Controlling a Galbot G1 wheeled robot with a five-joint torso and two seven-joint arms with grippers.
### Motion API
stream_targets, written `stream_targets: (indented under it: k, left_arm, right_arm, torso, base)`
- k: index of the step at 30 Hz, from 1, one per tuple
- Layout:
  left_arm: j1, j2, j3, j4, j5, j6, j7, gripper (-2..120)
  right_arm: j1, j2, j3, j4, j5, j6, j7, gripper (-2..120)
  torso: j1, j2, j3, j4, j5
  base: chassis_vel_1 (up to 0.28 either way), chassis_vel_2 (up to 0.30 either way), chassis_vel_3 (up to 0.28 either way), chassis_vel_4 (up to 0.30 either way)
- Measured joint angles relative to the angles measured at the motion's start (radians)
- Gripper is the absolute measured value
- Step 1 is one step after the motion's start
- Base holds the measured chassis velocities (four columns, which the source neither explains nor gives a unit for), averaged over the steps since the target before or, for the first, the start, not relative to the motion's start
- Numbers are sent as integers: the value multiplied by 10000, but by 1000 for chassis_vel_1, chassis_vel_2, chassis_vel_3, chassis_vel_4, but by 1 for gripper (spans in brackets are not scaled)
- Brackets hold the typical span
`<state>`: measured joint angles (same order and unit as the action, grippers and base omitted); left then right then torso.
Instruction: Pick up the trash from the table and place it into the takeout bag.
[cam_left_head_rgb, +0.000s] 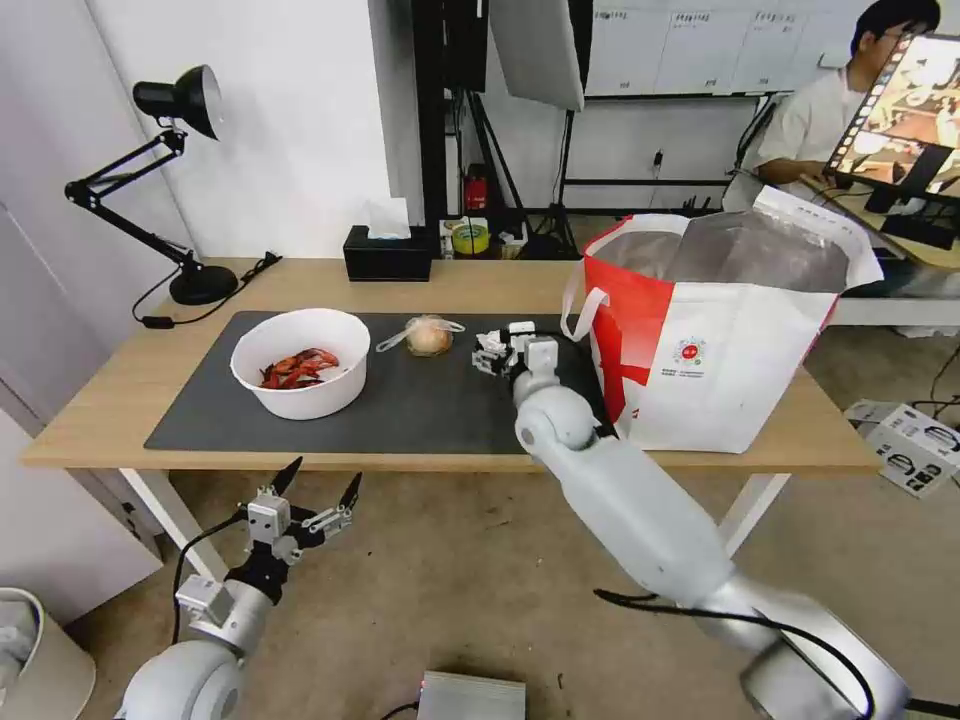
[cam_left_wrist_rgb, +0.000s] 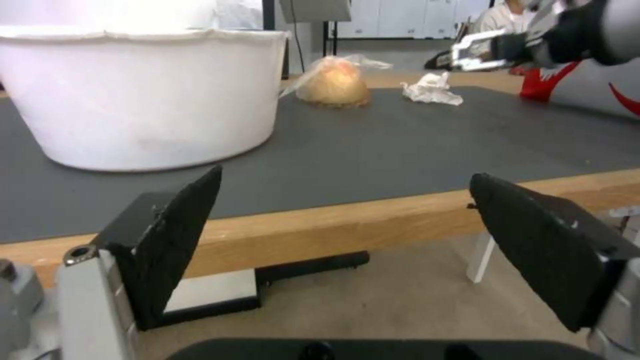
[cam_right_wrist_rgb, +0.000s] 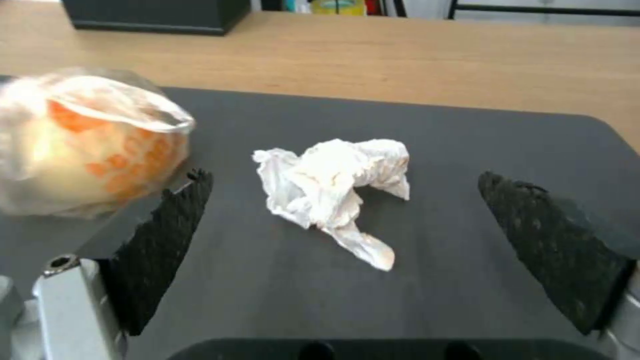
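On the table (cam_left_head_rgb: 480, 285), a dark grey mat (cam_left_head_rgb: 420, 410) carries the trash. A white bowl (cam_left_head_rgb: 300, 362) (cam_left_wrist_rgb: 147, 95) with red crayfish shells stands at the mat's left. The small clear bag with a beige lump (cam_left_head_rgb: 428, 337) (cam_right_wrist_rgb: 87, 145) (cam_left_wrist_rgb: 333, 82) lies mid-mat. A crumpled white tissue (cam_right_wrist_rgb: 333, 190) (cam_left_wrist_rgb: 433, 89) lies just right of it. My right gripper (cam_left_head_rgb: 497, 350) (cam_right_wrist_rgb: 345, 176) hovers open, its fingers on either side of the tissue and not touching it. The takeout bag (cam_left_head_rgb: 720, 330) stands open at the table's right. My left gripper (cam_left_head_rgb: 320, 492) (cam_left_wrist_rgb: 347, 177) is held open in front of the table's front edge.
A black tissue box (cam_left_head_rgb: 387, 255) (cam_right_wrist_rgb: 153, 15) sits at the table's back edge, and a black desk lamp (cam_left_head_rgb: 180, 180) at the back left. A white bin (cam_left_head_rgb: 30, 650) stands on the floor at left, a cardboard box (cam_left_head_rgb: 915, 445) at right.
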<state>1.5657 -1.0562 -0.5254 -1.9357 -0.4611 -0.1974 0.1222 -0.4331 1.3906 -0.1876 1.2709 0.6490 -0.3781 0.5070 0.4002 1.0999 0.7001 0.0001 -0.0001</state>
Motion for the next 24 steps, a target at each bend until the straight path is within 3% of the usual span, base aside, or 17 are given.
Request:
stream_targets:
  k: [9, 24]
  left_arm:
    - [174, -52, -128, -107, 75, -29, 22, 100]
    - [57, -193, 132, -253, 170, -13, 6, 100]
  right_arm:
    - [587, 932, 282, -1698, -373, 6, 179, 100]
    - [1235, 1567, 667, -2972, -411, 51, -69, 100]
  torso:
    - [-1, 1, 0, 0, 0]
    - [-2, 2, -1, -2, 0]
  base:
    - [0, 0, 0, 0]
    - [0, 0, 0, 0]
